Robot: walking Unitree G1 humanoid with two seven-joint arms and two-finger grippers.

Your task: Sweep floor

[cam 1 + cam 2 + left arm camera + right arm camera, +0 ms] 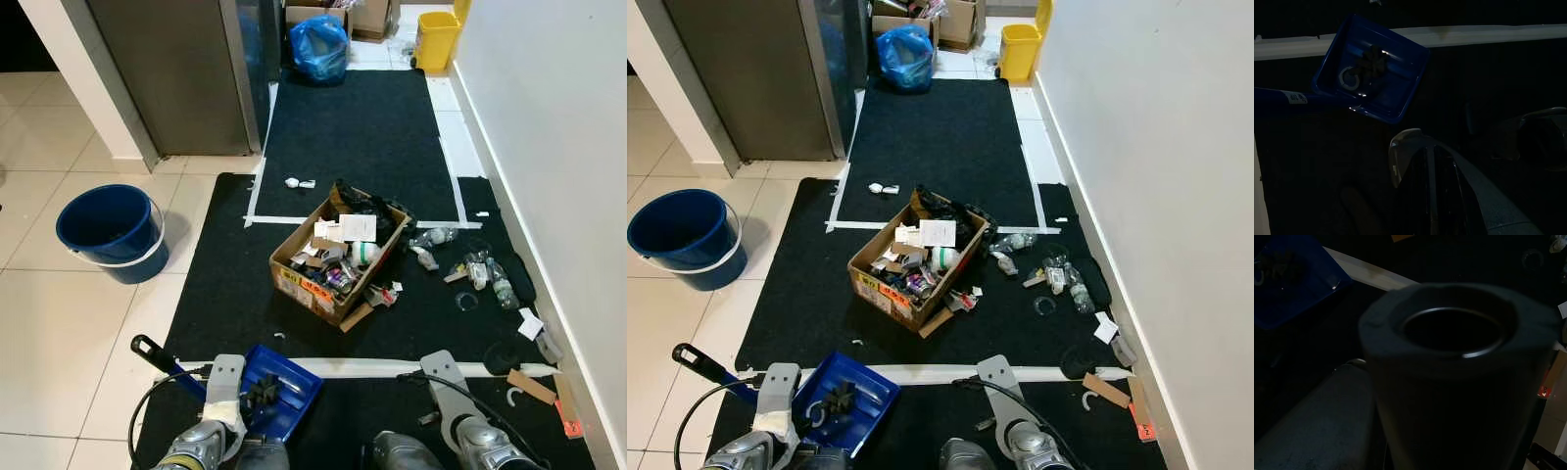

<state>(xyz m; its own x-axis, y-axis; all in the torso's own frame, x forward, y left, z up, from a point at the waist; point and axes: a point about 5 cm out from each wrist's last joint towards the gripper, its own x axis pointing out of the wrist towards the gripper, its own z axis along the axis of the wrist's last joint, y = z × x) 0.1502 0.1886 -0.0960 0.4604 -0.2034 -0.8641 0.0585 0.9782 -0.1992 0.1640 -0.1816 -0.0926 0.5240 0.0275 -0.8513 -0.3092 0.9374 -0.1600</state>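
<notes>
Nearest, a blue dustpan lies on the black mat holding some debris. Bucket stands far left on tiles, trash-filled box mid-mat, loose litter right by the wall. Neither pincer's state can be told.

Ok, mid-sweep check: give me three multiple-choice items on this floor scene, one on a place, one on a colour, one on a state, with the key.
1. Where is the cardboard box?
A. on the black mat
B. inside the bucket
C. on the white tiles

2. What colour is the bin at the far end by the wall?
A. red
B. yellow
C. green

3. What is the state of the blue dustpan?
A. holds a few bits of debris
B. upside down
C. stowed in the cardboard box

Key: 1 A, the box sits mid-mat; 2 B, it is bright yellow; 3 A, dark scraps and a ring lie in its tray.
</notes>
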